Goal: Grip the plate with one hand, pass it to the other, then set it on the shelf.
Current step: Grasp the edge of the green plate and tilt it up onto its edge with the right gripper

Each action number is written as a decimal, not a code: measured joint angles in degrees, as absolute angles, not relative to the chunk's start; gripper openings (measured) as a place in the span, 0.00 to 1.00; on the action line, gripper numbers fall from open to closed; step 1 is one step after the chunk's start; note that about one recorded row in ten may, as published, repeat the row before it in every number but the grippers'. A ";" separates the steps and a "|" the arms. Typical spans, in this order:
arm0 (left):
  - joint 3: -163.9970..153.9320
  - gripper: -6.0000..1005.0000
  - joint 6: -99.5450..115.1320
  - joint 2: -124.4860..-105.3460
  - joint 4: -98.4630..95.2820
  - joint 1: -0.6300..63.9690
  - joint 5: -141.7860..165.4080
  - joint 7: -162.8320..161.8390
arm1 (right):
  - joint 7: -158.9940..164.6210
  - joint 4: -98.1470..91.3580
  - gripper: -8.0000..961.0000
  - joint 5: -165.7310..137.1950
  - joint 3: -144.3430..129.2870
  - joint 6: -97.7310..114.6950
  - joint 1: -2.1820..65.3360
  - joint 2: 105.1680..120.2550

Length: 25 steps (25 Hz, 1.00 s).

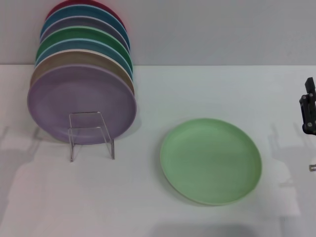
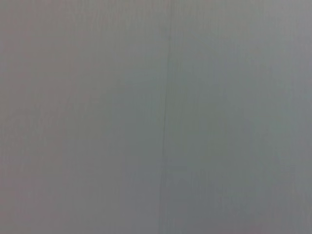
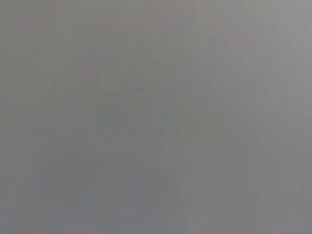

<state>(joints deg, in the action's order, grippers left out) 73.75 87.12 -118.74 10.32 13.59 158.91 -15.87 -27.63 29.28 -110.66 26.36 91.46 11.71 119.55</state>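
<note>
the plate lies flat on the desk, at 3 o'clock from the shelf, which carries a stack of plates. the right hand sits at the desk's 3 o'clock edge; whether it is wide or narrow cannot be told.

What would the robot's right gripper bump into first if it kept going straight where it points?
Hard to say. Only a bit of the right gripper shows, at the table's right edge. If it points down, it probably meets bare table first; the plate lies apart, to its left.

Lilac plate fronts upright coloured plates.
</note>
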 joint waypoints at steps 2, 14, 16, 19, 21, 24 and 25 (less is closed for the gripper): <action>73.73 0.80 87.16 -118.74 10.32 13.52 158.91 -15.96 | -27.63 29.44 0.56 -110.65 26.37 91.77 11.55 119.55; 73.74 0.80 87.19 -118.82 10.29 13.44 158.91 -16.24 | -28.67 29.89 0.56 -110.24 26.76 94.35 9.94 119.53; 73.74 0.80 87.19 -118.82 10.28 13.39 158.91 -16.24 | -30.75 30.16 0.56 -110.21 26.82 94.77 9.81 119.53; 73.74 0.80 87.26 -118.83 10.28 13.35 158.95 -16.25 | -34.71 31.86 0.56 -110.16 26.90 94.95 9.48 119.55; 73.74 0.80 87.30 -118.83 10.28 13.31 158.98 -16.26 | -36.28 33.52 0.56 -110.13 27.00 94.88 9.31 119.45; 73.74 0.80 87.39 -118.83 10.25 13.17 158.99 -16.27 | -37.25 38.23 0.56 -109.01 27.21 93.86 9.11 119.00; 73.74 0.80 87.48 -118.83 10.17 13.11 159.01 -16.31 | -38.43 42.30 0.56 -107.55 27.46 91.19 9.16 118.43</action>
